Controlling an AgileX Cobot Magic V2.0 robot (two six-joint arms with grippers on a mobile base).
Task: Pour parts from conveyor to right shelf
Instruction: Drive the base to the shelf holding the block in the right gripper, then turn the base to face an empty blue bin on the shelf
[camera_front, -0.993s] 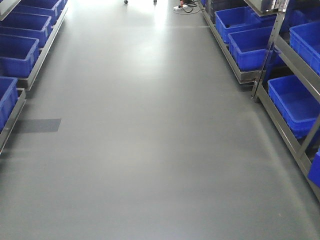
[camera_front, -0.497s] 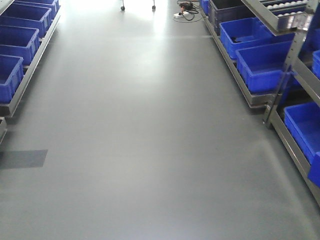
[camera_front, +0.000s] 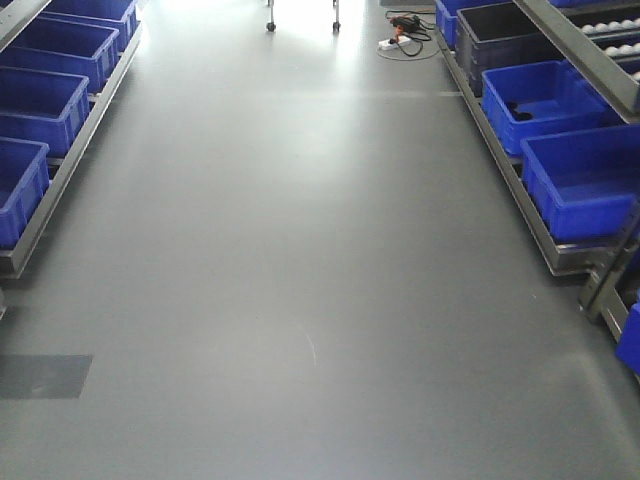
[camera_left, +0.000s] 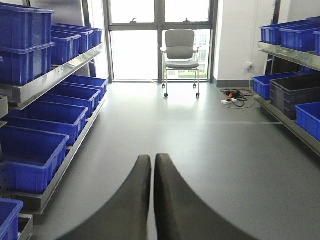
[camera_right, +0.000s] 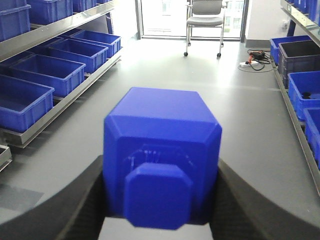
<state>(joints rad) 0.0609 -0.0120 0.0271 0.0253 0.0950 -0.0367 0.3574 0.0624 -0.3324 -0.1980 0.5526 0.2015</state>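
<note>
In the right wrist view, my right gripper (camera_right: 161, 172) is shut on the parts, one bright blue block (camera_right: 162, 135) with its stud facing the camera. The black fingers (camera_right: 85, 200) press on both its sides. My left gripper (camera_left: 152, 160) is shut with nothing in it, and its fingertips touch above the grey floor. The right shelf (camera_front: 578, 52), steel rails with white rollers over deep blue bins (camera_front: 585, 180), runs along the right of the aisle. It also shows as the right shelf (camera_left: 286, 52) in the left wrist view. The conveyor is out of view. Neither gripper shows in the front view.
A left shelf (camera_front: 70, 165) of blue bins (camera_front: 35, 105) lines the other side. A wheeled office chair (camera_left: 180, 52) stands by the window at the far end. A power strip with cables (camera_front: 405, 28) lies near a dark bin (camera_front: 500, 45). A dark patch (camera_front: 45, 376) marks the floor.
The front view has advanced down the aisle. The bins on the right and the dark floor patch have slid down towards the lower edge, and the cables have come closer.
</note>
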